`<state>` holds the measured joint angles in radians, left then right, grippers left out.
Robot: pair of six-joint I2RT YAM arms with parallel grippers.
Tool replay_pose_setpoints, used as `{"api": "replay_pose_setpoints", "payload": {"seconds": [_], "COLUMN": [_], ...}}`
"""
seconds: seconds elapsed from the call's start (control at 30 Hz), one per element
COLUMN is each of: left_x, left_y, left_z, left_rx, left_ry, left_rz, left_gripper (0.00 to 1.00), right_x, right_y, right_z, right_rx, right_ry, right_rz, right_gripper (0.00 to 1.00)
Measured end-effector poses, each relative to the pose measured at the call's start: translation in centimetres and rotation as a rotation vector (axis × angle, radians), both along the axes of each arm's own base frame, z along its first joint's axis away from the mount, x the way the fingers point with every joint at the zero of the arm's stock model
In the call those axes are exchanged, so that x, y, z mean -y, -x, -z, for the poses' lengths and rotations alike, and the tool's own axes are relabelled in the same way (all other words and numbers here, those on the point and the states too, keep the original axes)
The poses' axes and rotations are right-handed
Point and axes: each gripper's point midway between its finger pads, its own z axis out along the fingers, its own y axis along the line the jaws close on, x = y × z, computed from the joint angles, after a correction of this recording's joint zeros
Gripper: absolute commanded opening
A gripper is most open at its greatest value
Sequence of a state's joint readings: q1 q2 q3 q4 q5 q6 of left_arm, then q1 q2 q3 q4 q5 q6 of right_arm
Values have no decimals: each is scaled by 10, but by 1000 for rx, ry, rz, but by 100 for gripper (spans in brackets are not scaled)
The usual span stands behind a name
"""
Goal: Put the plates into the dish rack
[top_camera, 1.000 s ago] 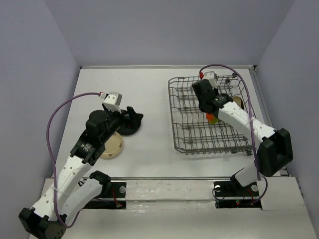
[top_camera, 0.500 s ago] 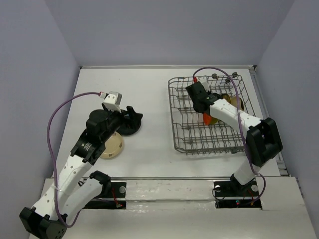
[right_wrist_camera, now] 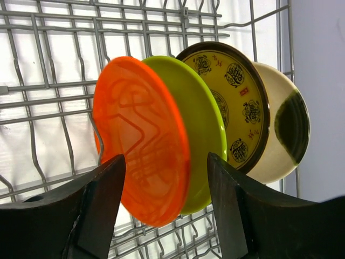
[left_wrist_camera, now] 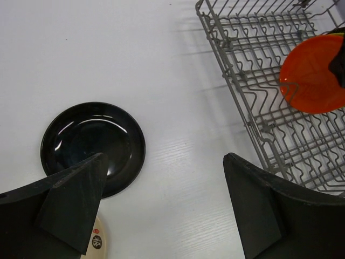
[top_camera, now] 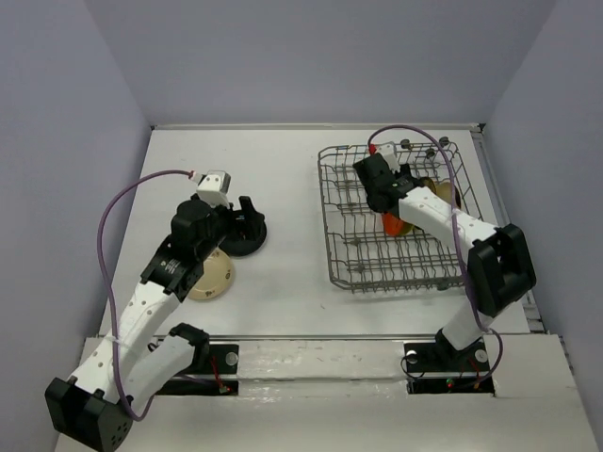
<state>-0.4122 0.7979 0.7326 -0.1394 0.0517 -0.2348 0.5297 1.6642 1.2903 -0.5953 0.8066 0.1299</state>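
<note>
In the dish rack several plates stand on edge in a row. They are orange, lime green, mustard yellow with dark pattern, and a cream one with a dark patch. My right gripper is open, its jaws on either side of the orange and green plates' lower edges. My left gripper hangs open and empty over the table, beside the glossy black plate. The beige plate lies just nearer.
The rack stands at the table's right, close to the right wall. White tabletop separates the black plate from the rack's left rim. A purple cable loops over the rack's far side.
My right gripper has opened off the orange plate, which now stands in the rack beside the green one. The left arm has shifted slightly over the black plate, still open.
</note>
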Motion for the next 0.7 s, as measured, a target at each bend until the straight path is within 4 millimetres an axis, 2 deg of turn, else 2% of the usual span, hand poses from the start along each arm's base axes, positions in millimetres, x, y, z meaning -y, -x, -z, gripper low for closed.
{"api": "replay_pose_setpoints", "payload": {"seconds": [0.2,0.33,0.53,0.6,0.7], "left_x": [-16,-31,-51,-58,-72], "left_y": [-13,-22,-36,-38,-42], "left_z": [21,36,79,92,105], "left_rx": [-70,-119,-260,-307,-357], "left_ry": [-30,-44,-84,-92,-82], "left_rz": [-72,-130,-206,-228,-280], "left_gripper": [99,99,99,99,94], "right_x": [-1,-8,-35,-45,-65], "right_y": [2,7,31,42,61], "right_z": [-18,-41,-84,-95,-103], "right_rx": [42,90,232,274,316], "right_ry": [-40,-132,-412,-495,-648], "right_rz": [-8,-45,-201,-255,-366], "right_gripper": [70,71,70,69,69]}}
